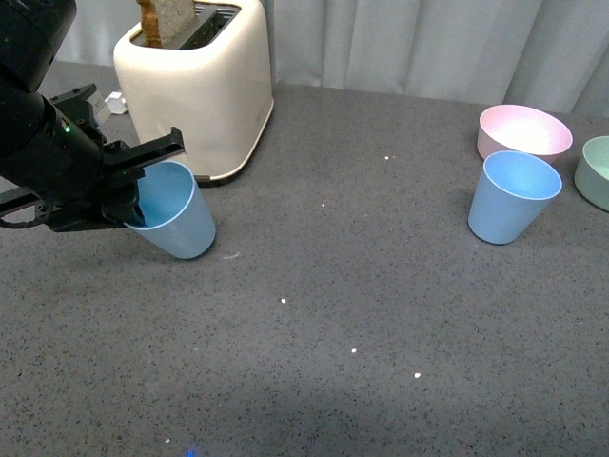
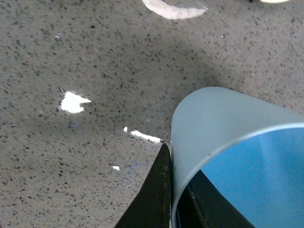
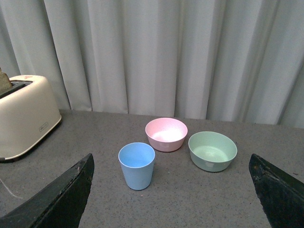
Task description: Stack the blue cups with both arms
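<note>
My left gripper [image 1: 133, 205] is shut on the rim of a light blue cup [image 1: 176, 214], which is tilted, its base at or just above the table in front of the toaster. In the left wrist view the cup's wall [image 2: 223, 118] sits pinched between my black fingers [image 2: 154, 194]. A second blue cup [image 1: 512, 197] stands upright at the right of the table; it also shows in the right wrist view [image 3: 137, 165]. My right gripper [image 3: 173, 194] is open and empty, well short of that cup. The right arm is out of the front view.
A cream toaster [image 1: 195, 81] with a slice of bread in it stands at the back left, close behind the held cup. A pink bowl [image 1: 524, 131] and a pale green bowl [image 1: 597, 171] sit just behind and right of the standing cup. Grey curtains hang behind the table.
</note>
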Motion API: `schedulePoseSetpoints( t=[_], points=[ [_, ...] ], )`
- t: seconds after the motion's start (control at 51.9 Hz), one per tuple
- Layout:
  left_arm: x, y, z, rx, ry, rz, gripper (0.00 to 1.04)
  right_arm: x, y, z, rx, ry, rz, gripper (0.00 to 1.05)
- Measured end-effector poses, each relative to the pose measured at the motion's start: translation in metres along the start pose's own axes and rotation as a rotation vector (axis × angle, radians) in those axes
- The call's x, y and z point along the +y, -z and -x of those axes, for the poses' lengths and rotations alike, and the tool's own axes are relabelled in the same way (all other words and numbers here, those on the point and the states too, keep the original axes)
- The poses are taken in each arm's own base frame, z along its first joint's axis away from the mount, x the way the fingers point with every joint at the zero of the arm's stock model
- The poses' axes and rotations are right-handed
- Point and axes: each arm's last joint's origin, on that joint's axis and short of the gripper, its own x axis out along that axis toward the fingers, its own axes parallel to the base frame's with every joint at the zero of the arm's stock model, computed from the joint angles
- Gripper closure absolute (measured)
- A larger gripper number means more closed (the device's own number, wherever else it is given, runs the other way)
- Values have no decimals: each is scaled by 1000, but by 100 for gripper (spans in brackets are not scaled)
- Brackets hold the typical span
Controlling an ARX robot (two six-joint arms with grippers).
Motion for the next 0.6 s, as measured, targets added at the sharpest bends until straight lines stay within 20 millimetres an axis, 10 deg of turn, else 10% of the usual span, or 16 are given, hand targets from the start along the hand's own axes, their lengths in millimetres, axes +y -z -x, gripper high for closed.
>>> schedulePoseSetpoints(
  t=[0.327, 0.597],
  points=[
    [-75, -1, 8, -7, 76, -122, 101, 0, 0, 0, 0, 0, 0, 10],
    [-123, 15, -21, 70, 69, -186, 101, 0, 0, 0, 0, 0, 0, 10]
  ],
)
